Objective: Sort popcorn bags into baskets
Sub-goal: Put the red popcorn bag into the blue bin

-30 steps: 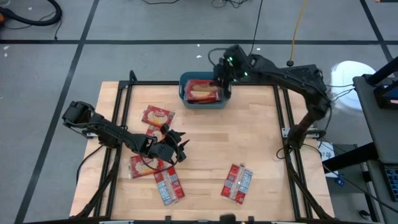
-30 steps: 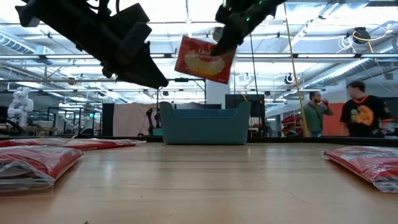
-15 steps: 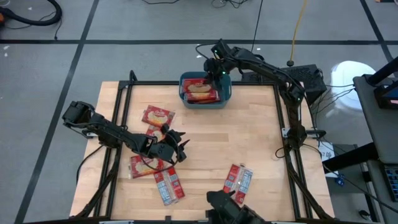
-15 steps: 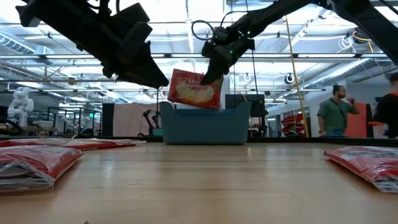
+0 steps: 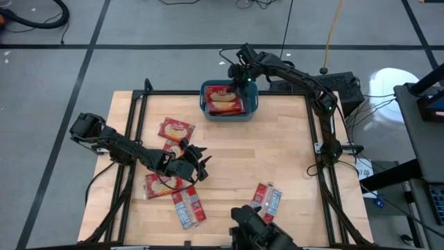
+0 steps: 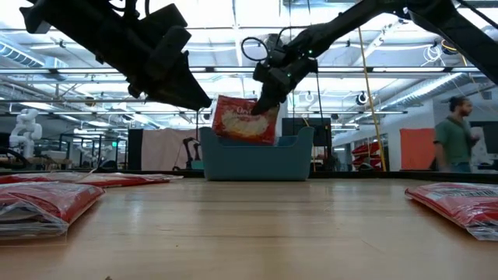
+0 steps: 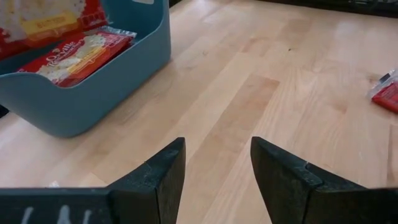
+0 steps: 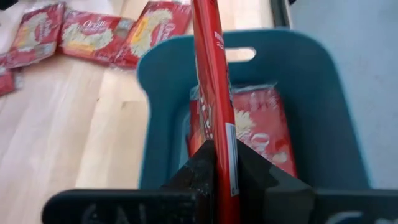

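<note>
Right pincer [image 8: 219, 163] clamping bag [image 8: 211, 81] edge-on over tub [image 8: 323, 106]; could catch rim, tip out. Left pincer [image 7: 217, 168] open, idle.

left arm [image 5: 121, 149]: dark, jointed links; rounded black base housing at the table's left edge
left gripper [image 7: 216, 163]: two dark wedge-shaped fingers, matte, with flat inner faces and a stepped edge on the outer side
left wrist bar: dark crosspiece below the fingers with faint pale markings
right arm [image 5: 305, 83]: dark, slender links with rounded joint housings; a small green light near the wrist
right gripper [image 8: 222, 163]: two dark, angular fingers with sloped shoulders
right wrist bar: dark crosspiece with faint pale markings
cables [image 6: 253, 48]: thin black cable looped beside the right wrist
</note>
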Robot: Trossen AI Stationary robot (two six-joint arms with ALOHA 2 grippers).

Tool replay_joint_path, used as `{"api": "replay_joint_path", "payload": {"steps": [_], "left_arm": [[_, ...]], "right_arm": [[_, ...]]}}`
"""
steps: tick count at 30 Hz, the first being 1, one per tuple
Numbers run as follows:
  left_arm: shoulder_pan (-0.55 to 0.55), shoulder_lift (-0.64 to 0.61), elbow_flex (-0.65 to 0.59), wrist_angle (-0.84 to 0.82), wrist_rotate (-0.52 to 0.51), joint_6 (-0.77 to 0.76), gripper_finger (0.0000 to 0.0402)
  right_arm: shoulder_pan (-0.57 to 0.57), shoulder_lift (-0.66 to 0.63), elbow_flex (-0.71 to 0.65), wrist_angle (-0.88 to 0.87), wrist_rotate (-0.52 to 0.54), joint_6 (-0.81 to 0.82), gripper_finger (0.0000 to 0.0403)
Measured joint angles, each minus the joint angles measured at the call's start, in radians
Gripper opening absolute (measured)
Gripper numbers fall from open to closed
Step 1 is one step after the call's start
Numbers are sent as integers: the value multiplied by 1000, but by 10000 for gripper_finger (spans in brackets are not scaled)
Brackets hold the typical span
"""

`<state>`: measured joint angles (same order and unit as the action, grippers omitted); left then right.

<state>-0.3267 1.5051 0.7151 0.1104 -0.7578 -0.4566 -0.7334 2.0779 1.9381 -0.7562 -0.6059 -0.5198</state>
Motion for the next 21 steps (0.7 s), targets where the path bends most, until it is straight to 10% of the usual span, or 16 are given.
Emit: {"api": "replay_joint_path", "payload": {"steps": [21], "left_arm": [[1, 0, 0, 5, 19, -11, 186]], "right_arm": [[-5, 49, -2, 50, 87, -6, 102]]}}
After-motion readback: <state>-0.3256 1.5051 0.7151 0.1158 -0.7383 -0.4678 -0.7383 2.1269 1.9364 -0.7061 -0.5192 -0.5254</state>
